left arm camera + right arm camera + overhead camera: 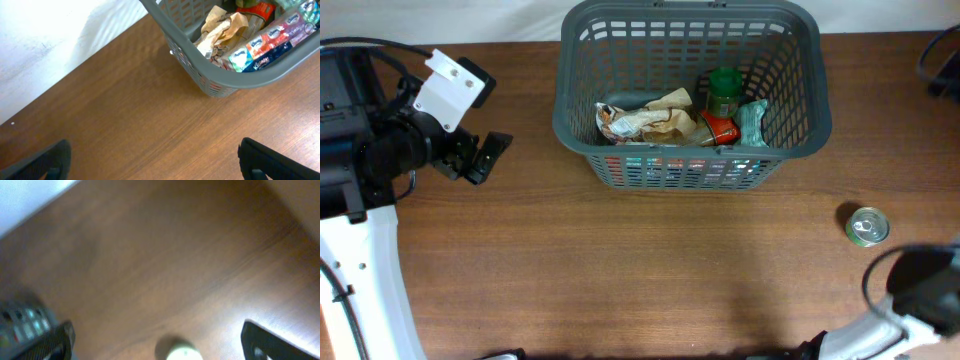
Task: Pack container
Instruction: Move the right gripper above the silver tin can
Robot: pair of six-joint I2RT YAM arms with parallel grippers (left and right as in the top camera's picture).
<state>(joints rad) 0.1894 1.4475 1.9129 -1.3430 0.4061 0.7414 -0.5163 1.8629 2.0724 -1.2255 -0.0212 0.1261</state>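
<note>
1. Grey container (670,153): far-centre on table (620,280), long axis left–right, groceries (655,122) inside.
2. Upright tin can (867,226): on bare wood, right of container, well apart from it.
3. Nearer right gripper (160,340): spread wide, empty, tin can close by.
4. Farther left gripper (155,160): spread wide, empty, left of container.

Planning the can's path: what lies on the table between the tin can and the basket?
Nothing. The overhead view shows only bare wooden table between the tin can and the basket.
</note>
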